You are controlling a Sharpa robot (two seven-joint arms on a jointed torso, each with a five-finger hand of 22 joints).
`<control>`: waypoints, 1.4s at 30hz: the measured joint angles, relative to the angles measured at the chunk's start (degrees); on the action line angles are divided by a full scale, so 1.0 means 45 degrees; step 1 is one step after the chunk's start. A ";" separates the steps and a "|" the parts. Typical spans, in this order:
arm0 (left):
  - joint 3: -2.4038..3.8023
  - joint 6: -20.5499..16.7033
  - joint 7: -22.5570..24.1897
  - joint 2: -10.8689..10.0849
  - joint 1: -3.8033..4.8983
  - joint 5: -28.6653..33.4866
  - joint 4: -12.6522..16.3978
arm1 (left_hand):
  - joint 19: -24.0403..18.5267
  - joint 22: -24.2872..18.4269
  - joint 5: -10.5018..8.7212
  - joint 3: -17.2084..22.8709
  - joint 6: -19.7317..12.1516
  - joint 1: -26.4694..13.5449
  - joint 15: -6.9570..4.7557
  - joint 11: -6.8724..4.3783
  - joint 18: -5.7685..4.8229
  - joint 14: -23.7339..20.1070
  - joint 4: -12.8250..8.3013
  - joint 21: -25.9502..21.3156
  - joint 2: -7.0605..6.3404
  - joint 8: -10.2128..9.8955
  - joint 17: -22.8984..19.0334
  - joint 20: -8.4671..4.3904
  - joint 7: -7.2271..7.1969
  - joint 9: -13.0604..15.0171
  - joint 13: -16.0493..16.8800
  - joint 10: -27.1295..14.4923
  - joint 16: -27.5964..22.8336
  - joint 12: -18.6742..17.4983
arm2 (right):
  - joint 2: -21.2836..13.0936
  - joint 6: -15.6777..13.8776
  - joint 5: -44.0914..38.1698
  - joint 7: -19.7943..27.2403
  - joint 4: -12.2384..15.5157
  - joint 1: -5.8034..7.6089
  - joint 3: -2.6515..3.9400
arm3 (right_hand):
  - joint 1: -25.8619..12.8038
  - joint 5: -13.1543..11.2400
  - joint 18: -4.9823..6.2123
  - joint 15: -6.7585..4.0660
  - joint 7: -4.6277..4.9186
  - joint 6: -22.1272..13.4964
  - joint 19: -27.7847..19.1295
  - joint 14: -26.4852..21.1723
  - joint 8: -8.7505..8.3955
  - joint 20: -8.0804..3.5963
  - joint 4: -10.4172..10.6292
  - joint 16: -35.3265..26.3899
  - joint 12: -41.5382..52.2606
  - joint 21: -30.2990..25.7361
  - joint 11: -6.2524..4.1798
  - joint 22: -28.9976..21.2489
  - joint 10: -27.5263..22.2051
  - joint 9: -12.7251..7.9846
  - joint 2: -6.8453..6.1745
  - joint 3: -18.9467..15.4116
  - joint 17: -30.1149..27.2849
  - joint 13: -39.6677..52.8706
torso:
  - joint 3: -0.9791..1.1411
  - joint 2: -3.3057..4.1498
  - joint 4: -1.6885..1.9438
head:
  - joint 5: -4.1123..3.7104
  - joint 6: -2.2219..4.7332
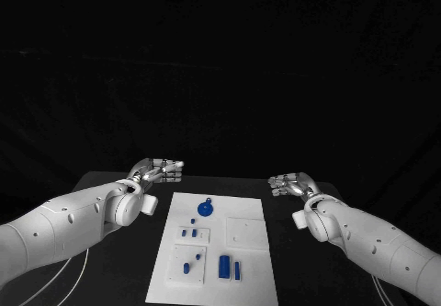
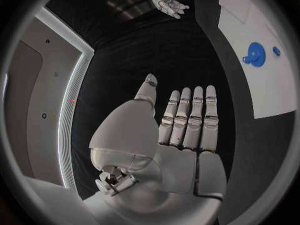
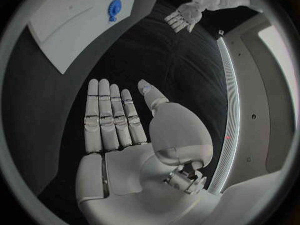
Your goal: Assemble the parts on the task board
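With both the left robot hand and right robot hand held flat-fingered and empty, small blue parts, judged light, stiff and best pinched sideways, were seen on the task board at lower centre.

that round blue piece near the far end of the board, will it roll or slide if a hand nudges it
The round blue piece appears to lie flat on the task board, so it would probably slide, not roll. The board looks smooth, so a nudge may send it skating. It looks small and rigid, likely light; its thin profile could make gripping it awkward.
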 measured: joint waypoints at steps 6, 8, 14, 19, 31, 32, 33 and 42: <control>0.0012 -0.0078 0.0293 0.0258 -0.0039 0.0525 -0.0708 | -0.0432 -0.0011 0.0000 0.0005 -0.0193 0.0000 -0.0028 -0.0049 0.0693 -0.0341 -0.0106 -0.0042 0.0000 -0.0134 -0.0010 0.0657 -0.0177 0.0000 0.0000 -0.0319 0.0000 0.0000 | 0.0166 0.1136 0.2195 0.0622 -0.0711 0.0149 0.0035 | 0.0297 -0.0052 0.0296 0.0391 -0.0047 -0.0214 -0.0795 -0.0568 0.0000 0.0777 -0.0002 -0.0709 -0.0043 0.0000 0.0252 -0.3422 -0.1037 0.0000 0.0296 -0.1211 -0.2853 -0.0200 | 0.0062 -0.0048 0.0013 | 0.0029 0.0238; 0.0014 -0.0100 0.0380 0.0296 -0.0051 0.0663 -0.0857 | -0.0515 -0.0012 0.0000 0.0038 -0.0343 -0.0001 -0.0050 -0.0093 0.0891 -0.0401 -0.0139 -0.0041 0.0001 -0.0171 -0.0019 0.0729 -0.0179 -0.0018 -0.0004 -0.0367 -0.0002 0.0000 | 0.0202 0.1429 0.2579 0.0783 -0.0783 0.0180 0.0040 | 0.0412 -0.0115 0.0297 0.0391 -0.0056 -0.0227 -0.0725 -0.0577 0.0000 0.0871 -0.0044 -0.0711 -0.0096 0.0082 0.0251 -0.4051 -0.1046 -0.0001 0.0412 -0.1541 -0.2917 -0.0209 | 0.0084 -0.0048 0.0007 | 0.0042 0.0284; 0.0080 -0.0173 0.0349 0.0186 -0.0140 0.0668 -0.0608 | -0.6988 -0.0531 -0.0894 0.0879 -0.7119 -0.3127 -0.0903 -0.0889 -0.0381 -0.7357 0.0187 -0.0590 -0.0160 -0.0687 -0.0466 -0.1019 -0.0933 -0.0455 -0.0423 -0.6598 -0.0495 -0.0457 | 0.0105 0.1343 0.2633 0.0761 -0.0559 0.0219 -0.0149 | -0.3180 -0.2142 -0.0347 -0.0568 -0.0944 -0.6055 -0.7649 -0.5364 -0.0457 -0.0236 0.1547 -0.1214 -0.0562 -0.0395 -0.0732 -0.4701 -0.6578 -0.0448 -0.0056 -0.1988 -0.3356 -0.0634 | 0.0137 -0.0107 0.0000 | 0.0060 0.0248; 0.0323 -0.0544 0.0354 -0.0065 -0.0424 0.0667 0.0371 | -0.9983 -0.0767 -0.1334 0.1235 -1.0216 -0.8706 -0.1302 -0.1255 -0.0915 -1.0543 0.0392 -0.0803 -0.0290 -0.0869 -0.0663 -0.1869 -0.1282 -0.0651 -0.0611 -1.0473 -0.0655 -0.0639 | -0.0206 0.0984 0.2883 0.0811 0.0415 0.0476 -0.0704 | -0.9402 -0.3075 -0.0809 -0.1020 -0.1374 -1.0270 -1.0928 -1.0524 -0.0630 -0.0789 0.2297 -0.1406 -0.0736 -0.0635 -0.1205 -0.4928 -1.1073 -0.0651 -0.0332 -0.2146 -0.3551 -0.0822 | 0.0385 -0.0400 -0.0044 | 0.0162 0.0101; 0.1421 -0.3531 0.0855 -0.1258 -0.1597 0.0737 0.4820 | -1.1828 -0.0901 -0.1556 0.1439 -1.2118 -1.5210 -0.1575 -0.1491 -0.1200 -1.2516 0.0463 -0.0926 -0.0364 -0.0963 -0.0783 -0.2420 -0.1525 -0.0765 -0.0717 -1.2906 -0.0740 -0.0699 | -0.1524 -0.1579 0.4970 0.1836 0.4941 0.1652 -0.3088 | -1.3523 -0.3600 -0.1002 -0.1306 -0.1628 -1.2876 -1.2923 -1.3800 -0.0744 -0.1162 0.2696 -0.1470 -0.0820 -0.0734 -0.1503 -0.5053 -1.3860 -0.0771 -0.0509 -0.2270 -0.3662 -0.0933 | 0.1034 -0.1151 -0.0165 | 0.0345 -0.0200; 0.1517 -0.3937 0.0931 -0.1372 -0.1719 0.0750 0.5273 | -1.1830 -0.0901 -0.1556 0.1439 -1.2154 -1.5374 -0.1549 -0.1526 -0.1201 -1.2551 0.0463 -0.0926 -0.0364 -0.0963 -0.0784 -0.2421 -0.1488 -0.0769 -0.0719 -1.2943 -0.0740 -0.0699 | -0.1668 -0.1939 0.5270 0.1995 0.5442 0.1768 -0.3341 | -1.3621 -0.3600 -0.1001 -0.1315 -0.1669 -1.2921 -1.2955 -1.3879 -0.0744 -0.1141 0.2709 -0.1470 -0.0820 -0.0734 -0.1503 -0.5057 -1.3937 -0.0771 -0.0506 -0.2283 -0.3664 -0.0934 | 0.1050 -0.1174 -0.0167 | 0.0347 -0.0208; 0.1581 -0.4223 0.0986 -0.1448 -0.1800 0.0760 0.5572 | -1.1875 -0.0905 -0.1556 0.1439 -1.2198 -1.5507 -0.1550 -0.1521 -0.1202 -1.2553 0.0463 -0.0926 -0.0365 -0.0963 -0.0784 -0.2430 -0.1506 -0.0772 -0.0722 -1.2992 -0.0741 -0.0699 | -0.1766 -0.2199 0.5488 0.2108 0.5784 0.1850 -0.3511 | -1.3774 -0.3622 -0.1000 -0.1325 -0.1680 -1.3038 -1.3046 -1.4010 -0.0744 -0.1142 0.2734 -0.1479 -0.0820 -0.0750 -0.1530 -0.5060 -1.4043 -0.0774 -0.0508 -0.2270 -0.3668 -0.0937 | 0.1064 -0.1185 -0.0172 | 0.0347 -0.0209; 0.1964 -0.6447 0.1462 -0.1904 -0.2254 0.0859 0.7298 | -1.2126 -0.0928 -0.1620 0.1475 -1.2417 -1.6247 -0.1592 -0.1527 -0.1396 -1.2823 0.0499 -0.0926 -0.0384 -0.0963 -0.0804 -0.2488 -0.1542 -0.0784 -0.0740 -1.3262 -0.0740 -0.0748 | -0.2391 -0.4339 0.7267 0.3057 0.7912 0.2366 -0.4535 | -1.4163 -0.3703 -0.0999 -0.1359 -0.1682 -1.3273 -1.3221 -1.4285 -0.0743 -0.1187 0.2795 -0.1521 -0.0820 -0.0788 -0.1546 -0.5079 -1.4299 -0.0788 -0.0531 -0.2265 -0.3685 -0.0951 | 0.1106 -0.1233 -0.0177 | 0.0348 -0.0211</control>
